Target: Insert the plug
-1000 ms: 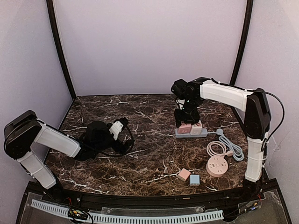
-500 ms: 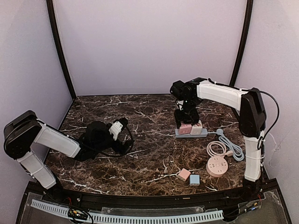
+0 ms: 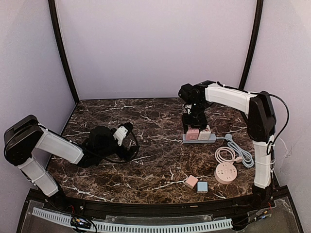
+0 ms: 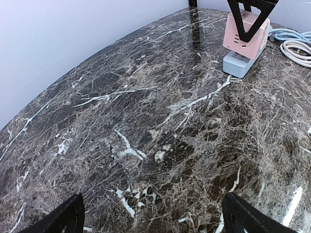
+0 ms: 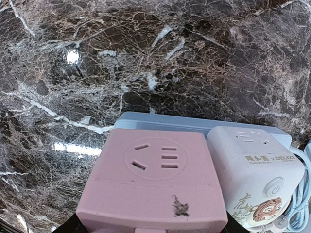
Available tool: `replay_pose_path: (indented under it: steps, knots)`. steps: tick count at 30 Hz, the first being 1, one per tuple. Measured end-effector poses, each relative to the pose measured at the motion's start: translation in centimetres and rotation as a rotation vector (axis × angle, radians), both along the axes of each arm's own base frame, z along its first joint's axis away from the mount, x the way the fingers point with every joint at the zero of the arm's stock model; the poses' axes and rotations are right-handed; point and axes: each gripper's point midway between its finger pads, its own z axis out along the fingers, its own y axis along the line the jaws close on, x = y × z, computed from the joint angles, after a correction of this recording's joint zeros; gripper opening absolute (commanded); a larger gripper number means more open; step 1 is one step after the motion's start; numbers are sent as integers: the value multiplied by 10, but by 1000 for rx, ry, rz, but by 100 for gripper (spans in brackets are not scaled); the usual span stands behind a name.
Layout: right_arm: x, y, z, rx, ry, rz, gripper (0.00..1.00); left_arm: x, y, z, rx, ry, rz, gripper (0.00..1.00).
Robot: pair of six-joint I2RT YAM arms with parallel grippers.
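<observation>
pink plug [image 5: 153,187] at strip [image 5: 160,121] left end, beside white cube [image 5: 252,162]

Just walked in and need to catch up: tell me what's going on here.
The right arm's fingers are closed on a pink cube plug, holding it down on a power strip next to a white cube already sitting there. Whether the pink one is fully pushed in cannot be told. The left arm's fingers are wide open, holding nothing, low over the table well off to the side.
</observation>
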Motion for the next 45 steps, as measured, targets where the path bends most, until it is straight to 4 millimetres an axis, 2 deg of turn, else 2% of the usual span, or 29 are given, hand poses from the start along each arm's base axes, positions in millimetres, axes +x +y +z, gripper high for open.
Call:
replay_pose_path:
  steps: [45]
  knots:
    - [3, 4, -2, 14, 31, -78, 0, 0, 1, 0, 1, -1, 3, 99]
